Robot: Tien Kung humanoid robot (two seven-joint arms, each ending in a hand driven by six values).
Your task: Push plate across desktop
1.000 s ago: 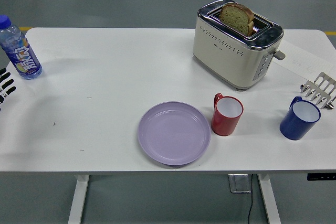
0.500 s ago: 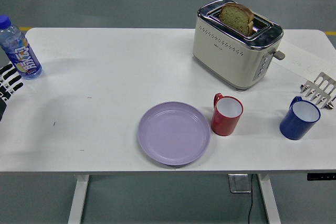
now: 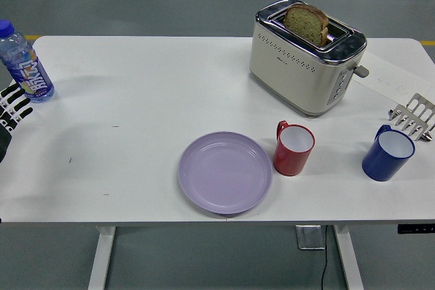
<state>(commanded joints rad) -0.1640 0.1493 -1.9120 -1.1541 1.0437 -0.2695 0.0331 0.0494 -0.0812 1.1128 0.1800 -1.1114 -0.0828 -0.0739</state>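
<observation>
**One plate, two mugs, one hand at the left edge**

One left hand [image 3: 12, 110] shows at the table's [image 3: 149, 86] left edge, only its black-and-white fingers in view; I cannot tell whether they are spread or curled. Just beside it stands one clear plastic bottle [image 3: 24, 66] with a blue cap, near the far left corner. A wide bare stretch of smooth white tabletop follows. One round lilac plate [image 3: 225, 172], shallow and glossy, lies close to the near edge, right of centre. One red mug [image 3: 293, 147] stands just beside the plate's right rim. Behind sits one cream toaster [image 3: 306, 56] with chrome top, holding one slice of brown bread [image 3: 307, 23]. One blue mug [image 3: 388, 153] stands farther right, and one metal rack [image 3: 414, 116] reaches the right edge.
</observation>
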